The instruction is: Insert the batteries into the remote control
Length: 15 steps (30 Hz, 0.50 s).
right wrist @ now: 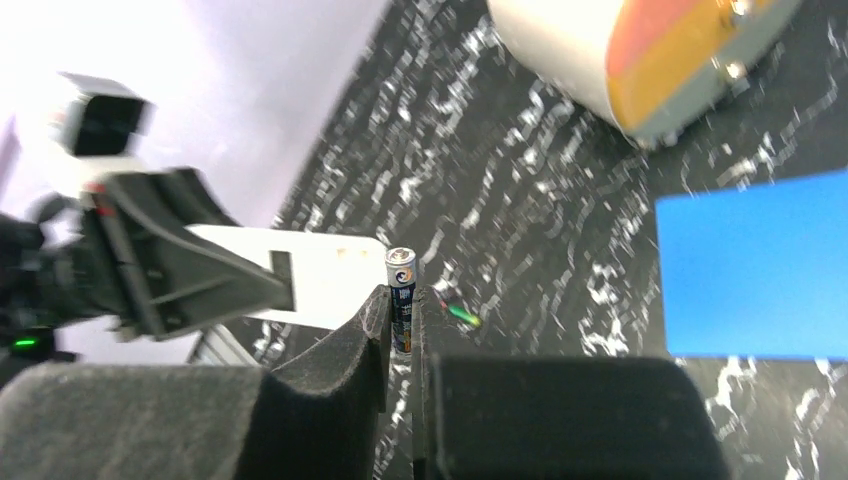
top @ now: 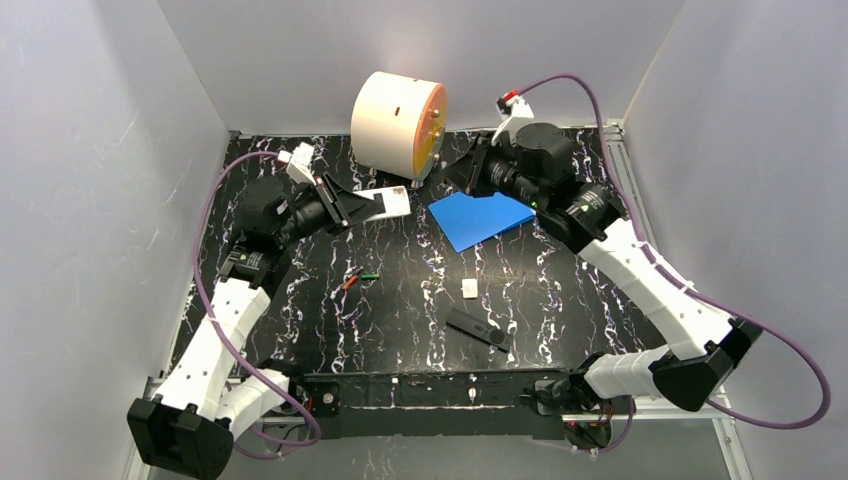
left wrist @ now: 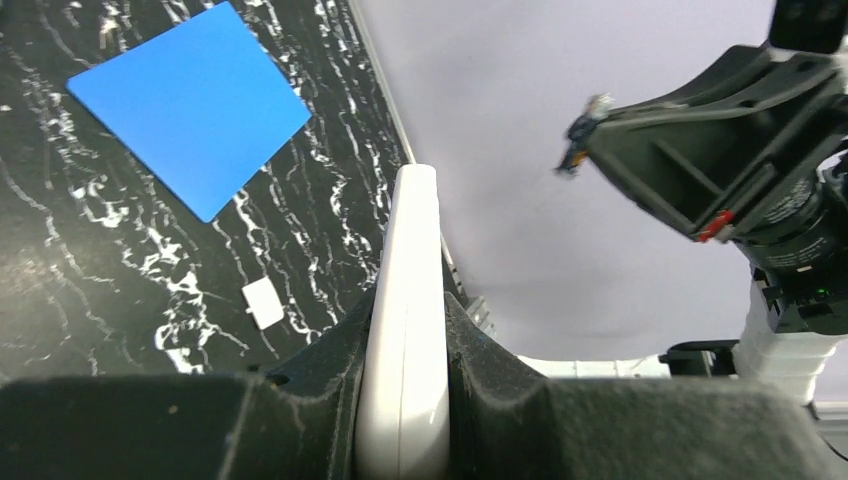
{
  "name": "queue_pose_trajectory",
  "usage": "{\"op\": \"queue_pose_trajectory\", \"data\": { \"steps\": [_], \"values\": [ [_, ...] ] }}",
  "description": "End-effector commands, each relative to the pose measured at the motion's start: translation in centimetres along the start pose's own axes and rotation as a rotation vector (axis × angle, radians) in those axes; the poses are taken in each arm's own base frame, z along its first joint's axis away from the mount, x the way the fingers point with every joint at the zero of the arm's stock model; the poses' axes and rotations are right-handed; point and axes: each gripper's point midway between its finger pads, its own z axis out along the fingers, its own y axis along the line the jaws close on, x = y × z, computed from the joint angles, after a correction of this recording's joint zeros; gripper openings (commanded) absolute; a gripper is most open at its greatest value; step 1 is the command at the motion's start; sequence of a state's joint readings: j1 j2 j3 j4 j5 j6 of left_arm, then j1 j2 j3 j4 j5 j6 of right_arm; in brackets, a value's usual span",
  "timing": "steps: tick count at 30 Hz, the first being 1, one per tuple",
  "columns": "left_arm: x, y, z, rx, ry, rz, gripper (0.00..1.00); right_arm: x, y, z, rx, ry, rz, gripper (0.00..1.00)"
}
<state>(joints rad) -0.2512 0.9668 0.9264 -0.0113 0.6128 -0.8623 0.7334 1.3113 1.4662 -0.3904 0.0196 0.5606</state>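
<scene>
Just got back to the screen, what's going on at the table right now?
The left tool is shut on the white remote, holding it out towards the right tool, which grips a small battery, close to the remote but not yet in it. An orange-red cylinder, a green cylinder, a small white cover and a black remote lie on the table.

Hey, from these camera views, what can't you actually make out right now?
White remote, left wrist view: seen edge-on, clamped in the left pincer; its battery bay is out of sight.
Battery, right wrist view: lower part buried inside the right pincer; polarity marks unreadable.
Orange-red cylinder and green cylinder, top view: too small to confirm as batteries; blurred in the right wrist view.
</scene>
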Motion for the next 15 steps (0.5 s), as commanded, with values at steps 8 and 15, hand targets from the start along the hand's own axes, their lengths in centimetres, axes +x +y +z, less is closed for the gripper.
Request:
{"op": "queue_pose_trajectory", "data": {
  "steps": [8,15],
  "values": [
    [-2.7,-8.9,-0.4,0.367,-0.019,0.002,0.0,-6.0,9.3,-1.9,-0.294,-0.186,0.023,0.01],
    [-3.3,-10.4,-0.5,0.419,-0.004,-0.01,0.0,-6.0,10.6,-2.3,-0.331,-0.193,-0.039,0.01]
  ]
}}
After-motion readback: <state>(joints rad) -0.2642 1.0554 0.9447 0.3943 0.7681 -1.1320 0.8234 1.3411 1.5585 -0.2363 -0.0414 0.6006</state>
